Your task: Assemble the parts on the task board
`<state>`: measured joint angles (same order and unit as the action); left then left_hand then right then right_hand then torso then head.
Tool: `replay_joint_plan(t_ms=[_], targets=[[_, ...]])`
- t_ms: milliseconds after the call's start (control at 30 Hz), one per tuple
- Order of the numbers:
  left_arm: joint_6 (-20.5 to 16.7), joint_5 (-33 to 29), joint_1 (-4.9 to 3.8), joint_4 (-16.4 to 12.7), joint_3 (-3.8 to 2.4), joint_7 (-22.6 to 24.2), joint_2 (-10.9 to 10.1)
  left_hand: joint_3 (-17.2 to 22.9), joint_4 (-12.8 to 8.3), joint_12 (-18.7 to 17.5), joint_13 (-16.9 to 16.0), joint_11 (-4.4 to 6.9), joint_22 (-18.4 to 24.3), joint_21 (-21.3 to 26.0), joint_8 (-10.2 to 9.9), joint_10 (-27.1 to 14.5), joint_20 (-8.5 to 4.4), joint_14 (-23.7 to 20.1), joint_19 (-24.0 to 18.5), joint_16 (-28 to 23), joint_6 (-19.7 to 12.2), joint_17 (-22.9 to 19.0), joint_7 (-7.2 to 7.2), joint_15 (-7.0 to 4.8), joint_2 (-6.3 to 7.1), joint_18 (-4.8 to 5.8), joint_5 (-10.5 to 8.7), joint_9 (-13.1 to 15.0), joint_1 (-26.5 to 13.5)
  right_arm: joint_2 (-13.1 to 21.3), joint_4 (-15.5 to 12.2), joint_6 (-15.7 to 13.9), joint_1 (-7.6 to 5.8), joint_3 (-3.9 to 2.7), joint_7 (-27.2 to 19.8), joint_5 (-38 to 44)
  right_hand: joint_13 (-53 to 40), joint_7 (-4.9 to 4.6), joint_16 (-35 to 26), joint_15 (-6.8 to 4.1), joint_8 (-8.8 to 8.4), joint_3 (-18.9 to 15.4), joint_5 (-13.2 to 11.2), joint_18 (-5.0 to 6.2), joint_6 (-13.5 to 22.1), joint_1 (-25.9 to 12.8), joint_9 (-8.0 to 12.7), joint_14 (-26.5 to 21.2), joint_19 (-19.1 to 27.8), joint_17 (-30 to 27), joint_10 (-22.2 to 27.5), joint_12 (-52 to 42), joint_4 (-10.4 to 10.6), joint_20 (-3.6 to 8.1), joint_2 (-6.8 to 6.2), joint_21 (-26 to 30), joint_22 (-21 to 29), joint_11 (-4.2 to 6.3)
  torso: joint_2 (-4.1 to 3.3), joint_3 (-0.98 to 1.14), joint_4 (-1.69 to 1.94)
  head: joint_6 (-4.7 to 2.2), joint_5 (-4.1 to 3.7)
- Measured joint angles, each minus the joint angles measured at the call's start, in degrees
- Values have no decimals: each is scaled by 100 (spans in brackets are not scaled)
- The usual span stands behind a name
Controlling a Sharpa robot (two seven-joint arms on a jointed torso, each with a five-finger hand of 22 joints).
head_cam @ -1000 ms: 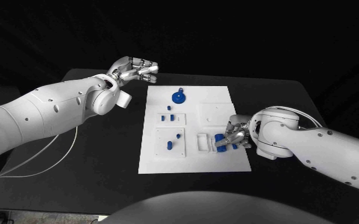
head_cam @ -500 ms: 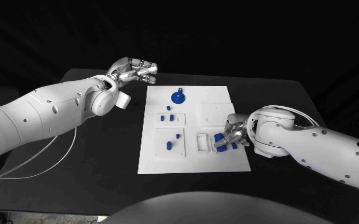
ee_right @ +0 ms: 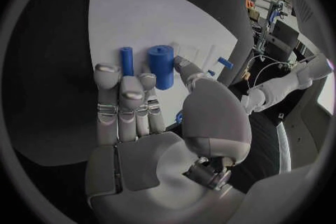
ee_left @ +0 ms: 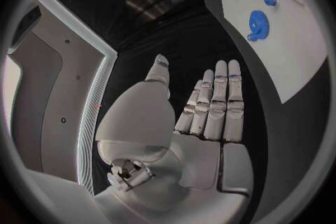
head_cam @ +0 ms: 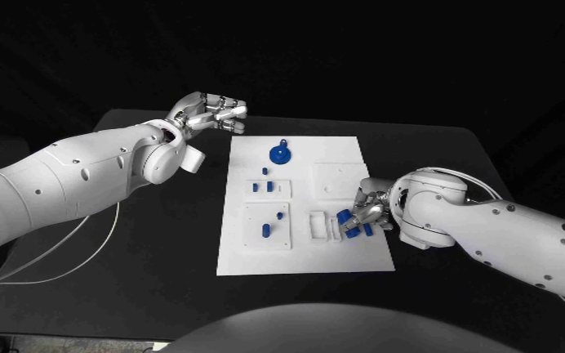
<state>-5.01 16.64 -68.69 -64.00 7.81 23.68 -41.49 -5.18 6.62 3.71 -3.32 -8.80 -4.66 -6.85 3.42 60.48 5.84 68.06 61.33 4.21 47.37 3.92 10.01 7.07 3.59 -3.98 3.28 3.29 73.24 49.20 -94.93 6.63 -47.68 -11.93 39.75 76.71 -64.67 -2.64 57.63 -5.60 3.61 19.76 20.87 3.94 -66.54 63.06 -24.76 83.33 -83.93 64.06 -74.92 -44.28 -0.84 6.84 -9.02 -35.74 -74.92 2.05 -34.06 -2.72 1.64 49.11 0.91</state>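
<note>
Right hand (ee_right: 140,123) grips the thick blue cylinder (ee_right: 161,66) near the task board (head_cam: 353,263) right edge; left hand (head_cam: 210,113) open, well apart.

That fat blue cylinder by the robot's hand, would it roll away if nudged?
Probably, once the hand lets go. The fat blue cylinder looks round and lies on its side on the flat white board, so it could roll. It looks like stiff, light plastic, smooth enough to slip.
</note>
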Motion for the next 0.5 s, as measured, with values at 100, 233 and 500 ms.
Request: replay_joint_plan(t_ms=[100, 233, 500], targets=[[8, 0, 0, 2, 0, -4, 0, 11, 11, 0, 0, 0, 3, 0, 0, 0, 0, 0, 0, 0, 0, 0, 0, 0, 0, 0, 0, 0, 0, 36, 13, -118, 1, 2, -1, -228, 0, 10, 0, -10, -29, -1, 0, -1, -10, -109, -45, 27, 0, 7, 7, -8, -4, 0, 109, -7, 0, 11, -2, 1, 3, -7, 9], [18, 0, 0, 5, 0, -10, 1, 16, 16, 0, 0, 0, 4, 0, 0, 0, 0, -13, 0, 0, 0, 0, 0, -13, 9, 0, 0, 0, -10, 73, 31, -247, 2, 4, 2, -493, -17, 25, 39, -12, -12, -62, 1, 0, -25, -205, -332, 29, -22, 15, -4, -76, -66, 22, 205, -40, 0, 46, -4, 1, 3, -15, 18], [35, 0, 0, 8, 1, -21, 3, 19, 53, 0, 0, 0, 3, 0, 1, 1, 0, -21, 0, 0, 0, -1, 0, -21, 23, 0, 0, 1, -23, 103, 50, -419, 0, 12, 20, -839, 21, 22, 39, -33, -14, -68, 3, 0, -22, -251, -793, 7, -1, 19, 15, -71, -72, 43, 251, -98, 0, 66, -10, -1, 7, -19, 18]])
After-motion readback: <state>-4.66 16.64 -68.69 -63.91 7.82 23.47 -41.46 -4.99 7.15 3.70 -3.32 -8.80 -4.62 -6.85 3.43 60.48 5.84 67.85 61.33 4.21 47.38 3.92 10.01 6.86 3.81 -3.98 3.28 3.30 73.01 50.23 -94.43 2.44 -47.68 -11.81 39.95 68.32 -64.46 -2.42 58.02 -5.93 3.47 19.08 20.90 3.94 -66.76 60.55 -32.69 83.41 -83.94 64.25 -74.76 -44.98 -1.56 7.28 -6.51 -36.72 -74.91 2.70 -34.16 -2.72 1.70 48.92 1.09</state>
